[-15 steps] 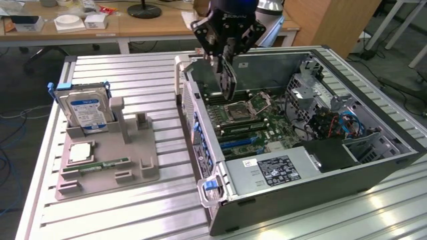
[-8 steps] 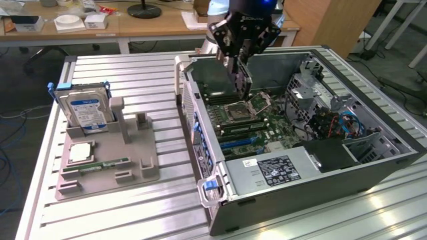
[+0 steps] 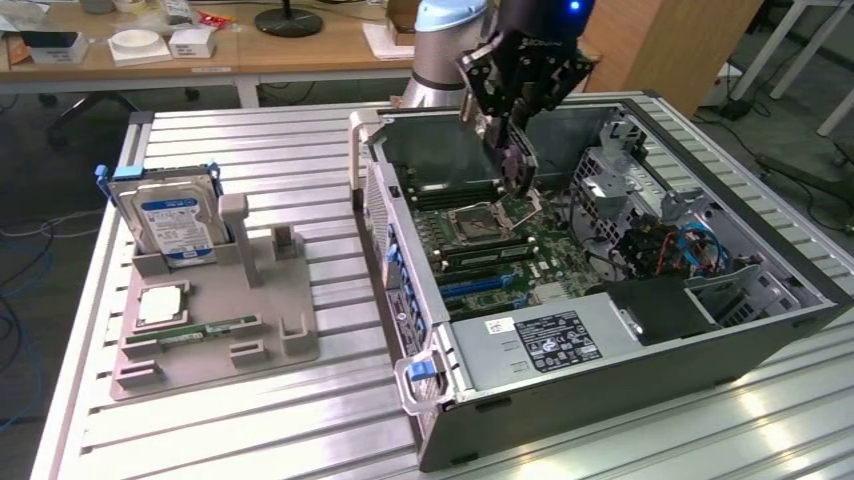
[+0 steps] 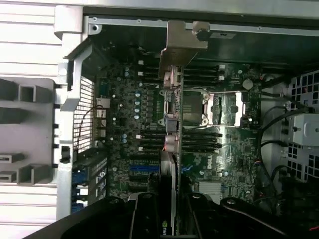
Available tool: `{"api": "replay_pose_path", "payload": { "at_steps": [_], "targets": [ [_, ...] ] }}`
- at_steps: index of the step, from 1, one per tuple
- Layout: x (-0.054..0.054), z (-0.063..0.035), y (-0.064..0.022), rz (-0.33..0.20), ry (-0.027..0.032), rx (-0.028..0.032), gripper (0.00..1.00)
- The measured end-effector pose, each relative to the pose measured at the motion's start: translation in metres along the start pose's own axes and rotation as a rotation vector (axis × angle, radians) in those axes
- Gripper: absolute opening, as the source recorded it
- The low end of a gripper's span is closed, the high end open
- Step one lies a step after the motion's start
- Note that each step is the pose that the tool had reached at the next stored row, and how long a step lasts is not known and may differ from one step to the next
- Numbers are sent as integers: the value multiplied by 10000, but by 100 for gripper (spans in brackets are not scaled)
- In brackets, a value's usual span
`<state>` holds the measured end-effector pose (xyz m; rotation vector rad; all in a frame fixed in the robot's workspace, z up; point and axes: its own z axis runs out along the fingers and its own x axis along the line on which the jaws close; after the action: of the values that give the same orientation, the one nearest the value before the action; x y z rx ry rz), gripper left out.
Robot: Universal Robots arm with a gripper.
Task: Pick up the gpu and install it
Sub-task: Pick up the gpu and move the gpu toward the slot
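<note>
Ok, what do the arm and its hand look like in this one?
The arm is a silver-grey tube with a light-blue joint cap. The hand is black, with jointed linkage fingers and a small blue light at its base.

Arm [image 3: 438, 62] was silver-grey metal tube with a light blue plastic cap [image 3: 454, 14] at the joint. Gripper [image 3: 515, 172] was black, built of open linkage bars [image 3: 497, 85] with pin joints. A small blue light [image 3: 574, 6] glowed on the housing above it. In wrist view the gripper body was glossy black with rounded knuckles [image 4: 112, 204]
</note>
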<state>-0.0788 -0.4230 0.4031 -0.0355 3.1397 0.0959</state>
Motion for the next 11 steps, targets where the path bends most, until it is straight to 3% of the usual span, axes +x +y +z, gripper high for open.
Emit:
{"api": "replay_pose_path", "payload": {
  "at_steps": [11],
  "targets": [
    [-503, 65, -16, -1, -1, -1, 27]
  ]
}}
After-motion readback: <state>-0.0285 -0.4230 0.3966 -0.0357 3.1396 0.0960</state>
